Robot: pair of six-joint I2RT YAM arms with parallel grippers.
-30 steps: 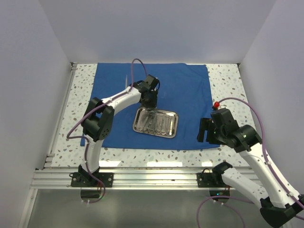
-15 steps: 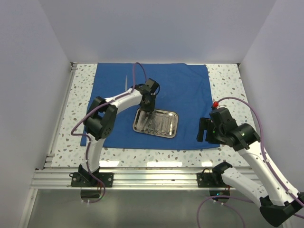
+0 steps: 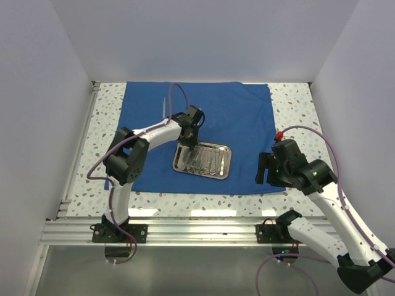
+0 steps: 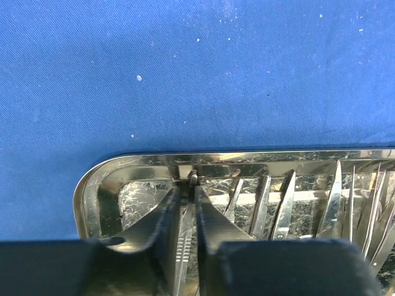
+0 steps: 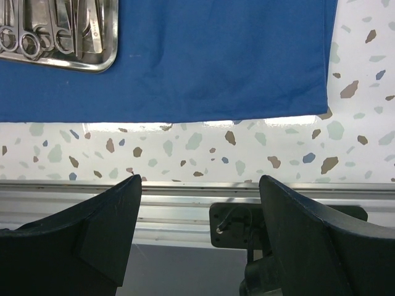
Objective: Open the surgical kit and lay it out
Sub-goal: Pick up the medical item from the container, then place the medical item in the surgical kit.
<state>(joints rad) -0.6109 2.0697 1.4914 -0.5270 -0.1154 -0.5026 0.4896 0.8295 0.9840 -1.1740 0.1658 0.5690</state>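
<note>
Steel tray sits mid-way on the blue cloth. Your left fingers are down in its left end, pinched around a slim instrument whose handle runs lengthwise between them (a second ago they hung wider, above the tray). Right fingers gape, well off by the surface's near edge.

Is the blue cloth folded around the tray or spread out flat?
Spread out. The blue cloth lies flat on the table as one wide sheet, and the steel tray sits uncovered on top of it.
</note>
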